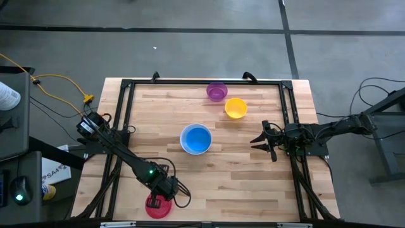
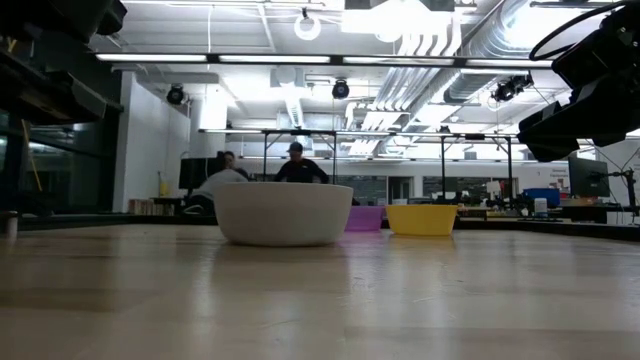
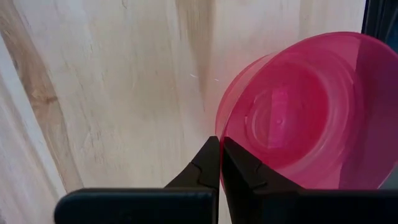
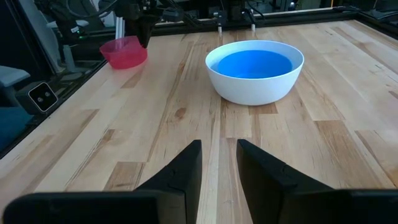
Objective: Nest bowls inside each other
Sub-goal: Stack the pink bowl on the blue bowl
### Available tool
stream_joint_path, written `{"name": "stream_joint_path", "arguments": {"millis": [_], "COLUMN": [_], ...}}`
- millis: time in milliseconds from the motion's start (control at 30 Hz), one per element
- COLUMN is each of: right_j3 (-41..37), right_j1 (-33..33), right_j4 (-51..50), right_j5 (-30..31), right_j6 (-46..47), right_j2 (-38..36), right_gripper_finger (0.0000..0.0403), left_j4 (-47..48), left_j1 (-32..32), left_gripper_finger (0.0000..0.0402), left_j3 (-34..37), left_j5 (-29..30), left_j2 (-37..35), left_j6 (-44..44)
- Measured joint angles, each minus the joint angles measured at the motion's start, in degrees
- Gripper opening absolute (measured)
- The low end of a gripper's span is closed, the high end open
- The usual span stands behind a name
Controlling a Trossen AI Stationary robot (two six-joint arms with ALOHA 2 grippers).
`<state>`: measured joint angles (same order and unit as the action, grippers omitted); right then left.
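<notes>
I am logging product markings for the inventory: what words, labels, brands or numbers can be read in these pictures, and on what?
None can be read.
Paper sheet left of the table: dark print, too small to read.
White container at the left edge: bluish marking, blurred.
Red bowl, white bowl, purple bowl, yellow bowl: no lettering shows.

In the low view we see only the white bowl (image 2: 284, 214) outside, the blue bowl (image 1: 196, 139) within it hidden; the purple bowl (image 2: 364, 219) is half covered behind it. In the left wrist view the red bowl (image 3: 311, 112) is cut off at the picture's edge
</notes>
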<state>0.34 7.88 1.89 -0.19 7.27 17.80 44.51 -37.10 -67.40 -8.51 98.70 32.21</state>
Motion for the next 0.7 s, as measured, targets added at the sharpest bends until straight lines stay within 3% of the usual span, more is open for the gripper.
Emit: {"name": "stream_joint_path", "arguments": {"millis": [700], "right_j3": [0.0], "right_j1": [0.0], "right_j4": [-0.1], "right_j5": [0.0], "right_j6": [0.0], "right_j2": [0.0], "right_gripper_finger": [0.0094], "left_j4": [9.0], "left_j1": [8.4], "left_gripper_finger": [0.0], "left_j3": [-2.6], "left_j5": [0.2], "left_j2": [-4.7], "left_j6": [-8.4]}}
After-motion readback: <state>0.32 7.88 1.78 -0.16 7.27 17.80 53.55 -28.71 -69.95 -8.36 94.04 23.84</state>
